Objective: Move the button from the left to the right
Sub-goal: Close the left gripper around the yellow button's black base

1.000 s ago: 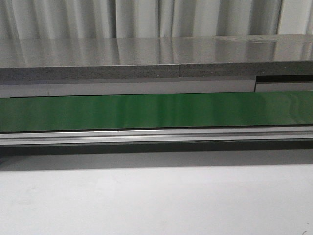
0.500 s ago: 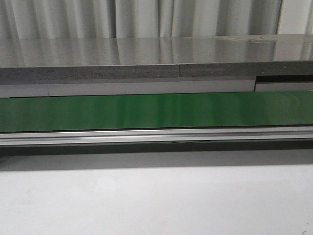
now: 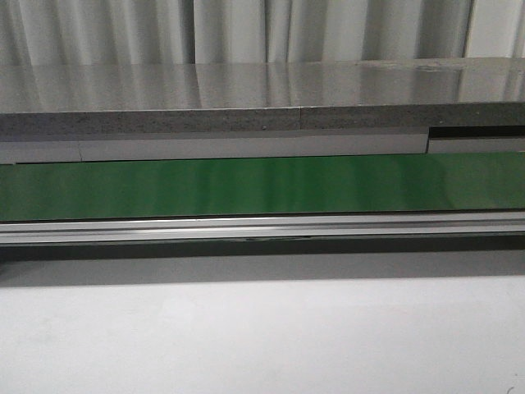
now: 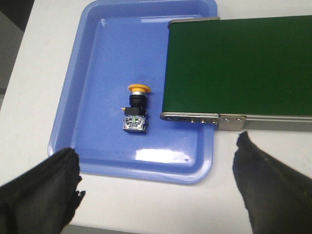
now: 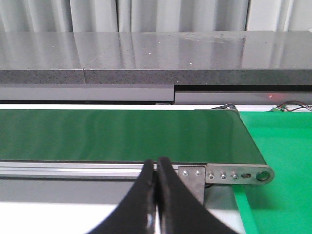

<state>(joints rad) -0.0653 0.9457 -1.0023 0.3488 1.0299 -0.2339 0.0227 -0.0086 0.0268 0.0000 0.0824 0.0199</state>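
The button (image 4: 136, 108), with a yellow-orange round head and a black boxy body, lies on its side in a blue tray (image 4: 92, 63), close to the end of the green conveyor belt (image 4: 239, 63). My left gripper (image 4: 156, 151) hangs wide open above the tray's near rim, a little short of the button, with nothing between its black fingers (image 4: 48, 185). My right gripper (image 5: 156, 163) is shut and empty, its fingertips pressed together in front of the belt's other end (image 5: 122, 134). The front view shows neither gripper nor the button.
The belt (image 3: 262, 185) runs across the front view with a metal rail (image 3: 262, 228) along its near side and a grey ledge (image 3: 246, 119) behind. A bright green surface (image 5: 278, 141) lies past the belt's right end. White tabletop (image 3: 262, 336) lies in front.
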